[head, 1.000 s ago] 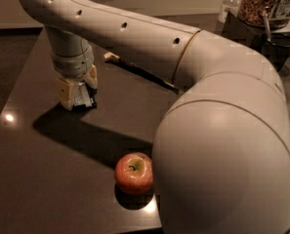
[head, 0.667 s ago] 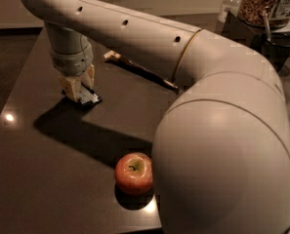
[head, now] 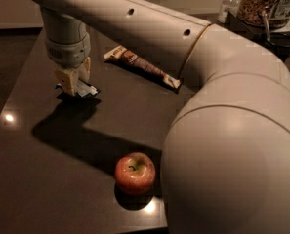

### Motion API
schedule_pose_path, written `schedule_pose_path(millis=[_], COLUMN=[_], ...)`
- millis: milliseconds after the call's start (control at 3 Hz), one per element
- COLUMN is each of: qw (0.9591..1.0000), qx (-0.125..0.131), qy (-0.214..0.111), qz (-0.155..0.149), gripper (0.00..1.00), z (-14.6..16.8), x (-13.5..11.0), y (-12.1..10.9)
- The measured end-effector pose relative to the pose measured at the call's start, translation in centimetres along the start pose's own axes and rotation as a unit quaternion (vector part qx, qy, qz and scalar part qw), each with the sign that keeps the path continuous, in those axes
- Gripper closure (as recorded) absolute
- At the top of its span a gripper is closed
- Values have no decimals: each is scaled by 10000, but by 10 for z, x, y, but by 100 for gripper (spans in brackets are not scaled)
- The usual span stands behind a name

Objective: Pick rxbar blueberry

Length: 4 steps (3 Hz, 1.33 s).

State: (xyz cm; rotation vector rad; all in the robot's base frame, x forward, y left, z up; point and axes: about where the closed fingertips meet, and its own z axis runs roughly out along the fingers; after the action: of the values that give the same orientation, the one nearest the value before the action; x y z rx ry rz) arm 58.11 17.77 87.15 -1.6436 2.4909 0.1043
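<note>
My gripper (head: 75,83) hangs from the arm at the table's far left, pointing down. Its fingers (head: 67,80) are shut on the rxbar blueberry (head: 89,89), a small flat dark navy bar with a white patch that sticks out below and to the right of them. The bar sits just above the dark table (head: 42,179), with its shadow right beneath it. Part of the bar is hidden by the fingers.
A long brown-and-cream snack bag (head: 142,67) lies behind the gripper, toward the middle. A red apple (head: 134,173) sits near the front edge beside my arm's large elbow (head: 232,169). A jar of granola (head: 261,4), a bottle (head: 231,3) and a dark cup (head: 277,42) stand at the back right.
The gripper has risen slightly with the bar between its fingers; the bar has come off the table surface. The apple and the snack bag have not moved.
</note>
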Motion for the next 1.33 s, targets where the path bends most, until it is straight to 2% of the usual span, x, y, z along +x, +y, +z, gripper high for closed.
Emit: schedule_pose_path(millis=[667,1333], qw=[9980,9931], qx=[-103,-361], qy=[-301,-670], qz=[-554,-896], gripper=[100,100], z=[-42,-64], x=[-8,-25], y=[12,18])
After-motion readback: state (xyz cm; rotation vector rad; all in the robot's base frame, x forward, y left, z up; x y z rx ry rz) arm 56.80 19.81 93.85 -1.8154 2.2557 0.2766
